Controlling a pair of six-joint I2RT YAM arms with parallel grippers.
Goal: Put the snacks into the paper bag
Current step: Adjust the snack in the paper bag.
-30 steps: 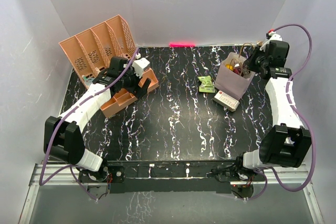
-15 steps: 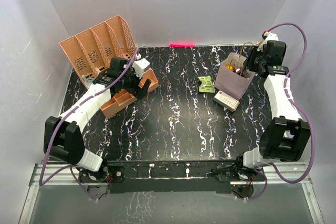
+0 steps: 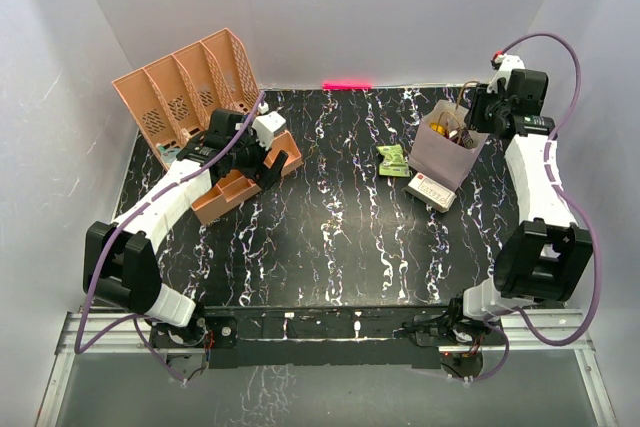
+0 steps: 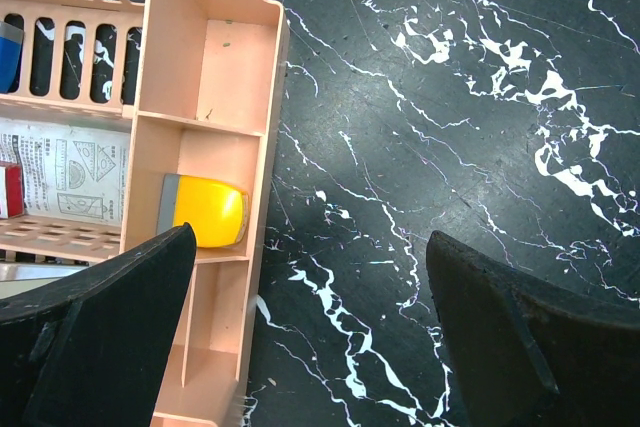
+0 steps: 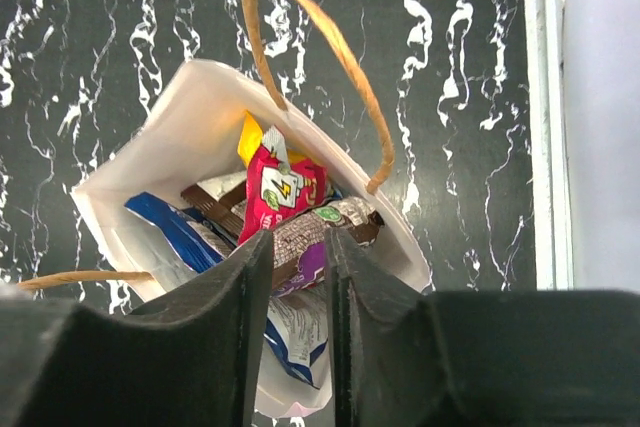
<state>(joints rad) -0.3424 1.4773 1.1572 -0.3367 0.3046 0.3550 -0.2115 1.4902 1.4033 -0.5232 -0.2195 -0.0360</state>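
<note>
Top external: right gripper (image 3: 476, 123) hangs over the far rim of the paper bag (image 3: 440, 157), with the bag directly under and just ahead of its fingertips. One green packet (image 3: 393, 160) lies flat on the table (image 3: 330, 237), outside the bag, on the bag's far side from this gripper, toward the table's middle. Its long axis is too small to read. A white box (image 3: 432, 190) sits against the bag's near foot. Left gripper (image 3: 270, 159) sits over the peach tray (image 3: 235, 192) below the slotted organiser (image 3: 175, 87), well apart from the green packet. The right arm is judged the nearer one for it. Left wrist: left gripper (image 4: 310, 237), jaws spread wide, nothing between them. The tray is off to its left with a yellow item (image 4: 205, 212) in one compartment, and bare table is beneath. Right wrist: right gripper (image 5: 298, 237), jaws a narrow slot apart, nothing seen clamped. Straight below it is the open mouth of the bag, which holds a pink packet (image 5: 285, 192), a blue packet (image 5: 165, 227) and a purple packet (image 5: 300, 259). One cord handle (image 5: 330, 47) arches beyond the fingertips.
</note>
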